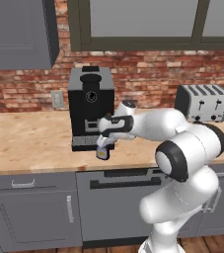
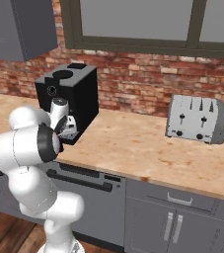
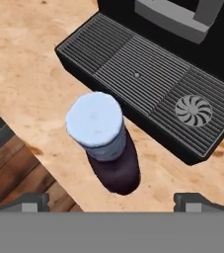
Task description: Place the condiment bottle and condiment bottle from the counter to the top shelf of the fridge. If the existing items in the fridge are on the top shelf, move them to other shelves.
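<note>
My pincer (image 3: 111, 200) hangs wide open above the dark purple condiment bottle with a pale blue cap (image 3: 106, 143), which stands upright on the light beige wood-grain counter (image 3: 29, 74), just beside the black coffee machine's ribbed drip tray (image 3: 148, 84). I should centre over the cap, descend straight, and close below it without nudging the tray.

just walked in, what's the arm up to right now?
The arm is reaching down over the counter in front of the coffee machine. Its gripper is open and hangs above a condiment bottle, dark with a pale blue cap, standing upright near the counter's front edge beside the machine's drip tray. Nothing is gripped yet. A toaster sits further along.
</note>
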Controlling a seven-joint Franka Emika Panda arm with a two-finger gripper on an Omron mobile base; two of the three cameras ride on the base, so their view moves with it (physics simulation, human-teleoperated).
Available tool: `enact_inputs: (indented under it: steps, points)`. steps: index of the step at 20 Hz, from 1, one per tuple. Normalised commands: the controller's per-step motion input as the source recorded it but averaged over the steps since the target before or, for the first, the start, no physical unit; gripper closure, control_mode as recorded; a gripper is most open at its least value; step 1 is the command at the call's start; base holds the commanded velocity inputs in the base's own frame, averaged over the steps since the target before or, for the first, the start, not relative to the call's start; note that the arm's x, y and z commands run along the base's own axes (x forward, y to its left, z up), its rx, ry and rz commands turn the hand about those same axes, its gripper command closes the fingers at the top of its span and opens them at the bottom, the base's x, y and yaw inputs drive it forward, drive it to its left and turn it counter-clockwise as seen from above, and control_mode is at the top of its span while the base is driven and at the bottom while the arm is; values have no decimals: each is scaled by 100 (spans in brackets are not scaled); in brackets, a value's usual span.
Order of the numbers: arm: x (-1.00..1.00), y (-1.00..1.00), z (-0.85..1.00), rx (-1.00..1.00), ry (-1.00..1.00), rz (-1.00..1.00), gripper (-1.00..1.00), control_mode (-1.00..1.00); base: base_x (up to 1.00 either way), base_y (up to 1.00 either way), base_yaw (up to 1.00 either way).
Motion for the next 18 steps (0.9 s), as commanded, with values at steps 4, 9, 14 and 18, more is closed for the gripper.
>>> enact_inputs:
  steps: [4, 9, 14, 18]
  points:
    - [17, 16, -10, 1, 0, 2, -100, -100, 0, 0, 0]
    - [14, 13, -9, 2, 0, 2, -100, -100, 0, 0, 0]
    - [9, 6, -13, 4, 0, 1, -100, -100, 0, 0, 0]
    - [4, 0, -18, 6, 0, 0, -100, -100, 0, 0, 0]
